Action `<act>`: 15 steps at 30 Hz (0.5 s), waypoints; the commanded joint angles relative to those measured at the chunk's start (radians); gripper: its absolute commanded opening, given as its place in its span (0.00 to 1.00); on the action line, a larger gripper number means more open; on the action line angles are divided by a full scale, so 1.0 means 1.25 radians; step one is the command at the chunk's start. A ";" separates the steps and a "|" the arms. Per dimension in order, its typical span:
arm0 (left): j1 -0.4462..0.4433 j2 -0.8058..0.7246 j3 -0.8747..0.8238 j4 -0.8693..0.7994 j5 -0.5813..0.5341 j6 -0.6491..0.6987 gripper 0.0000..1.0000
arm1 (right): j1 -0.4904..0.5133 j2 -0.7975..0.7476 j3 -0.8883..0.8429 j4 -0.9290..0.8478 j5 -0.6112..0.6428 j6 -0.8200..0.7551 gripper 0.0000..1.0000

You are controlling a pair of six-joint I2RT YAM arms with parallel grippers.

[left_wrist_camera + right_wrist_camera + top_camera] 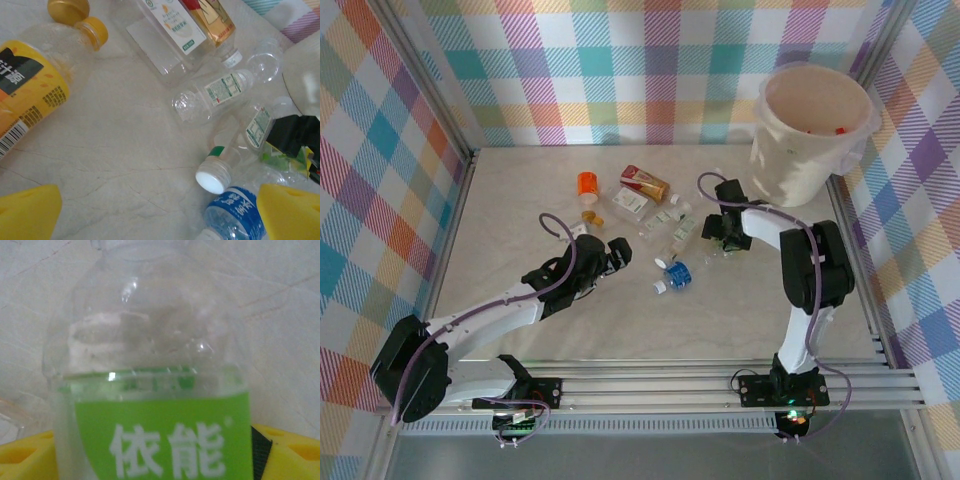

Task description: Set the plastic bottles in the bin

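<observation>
Right gripper is straddling the green-label bottle, which is lying on the table just near-left of the bin; yellow pads are flanking its label, but whether they are pressing I cannot tell. Round, thin and slick, this bottle is likely risking a sideways squirt or a crumple under the squeeze, then a knock against the bin's tall rim. Left gripper, jaws wide apart, is hovering farther left of the bin, beside the blue-label bottle.
</observation>
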 commanded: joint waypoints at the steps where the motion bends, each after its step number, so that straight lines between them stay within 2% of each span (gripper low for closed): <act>1: 0.006 0.016 0.011 0.026 0.045 0.029 1.00 | 0.004 0.015 0.020 -0.004 0.019 -0.060 0.81; 8: 0.005 0.057 0.035 0.047 0.098 0.055 1.00 | 0.003 -0.008 -0.009 0.018 0.038 -0.091 0.70; 15: -0.001 0.081 0.050 0.055 0.106 0.059 1.00 | 0.004 -0.084 -0.069 0.060 0.021 -0.105 0.52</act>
